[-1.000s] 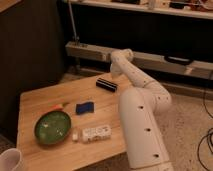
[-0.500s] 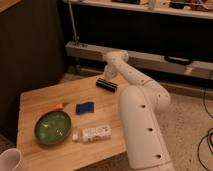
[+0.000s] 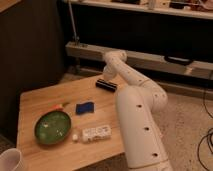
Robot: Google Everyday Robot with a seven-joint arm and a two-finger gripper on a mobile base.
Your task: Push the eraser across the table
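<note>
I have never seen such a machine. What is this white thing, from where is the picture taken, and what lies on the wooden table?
The white thing is a robot arm. Its gripper is at the far end, low over the table, just behind the black eraser. There is only one camera view; it looks down from beside the arm. Also on the table: a blue pad, a green bowl, a white packet and a small orange thing. A white cup shows at the bottom left.
</note>
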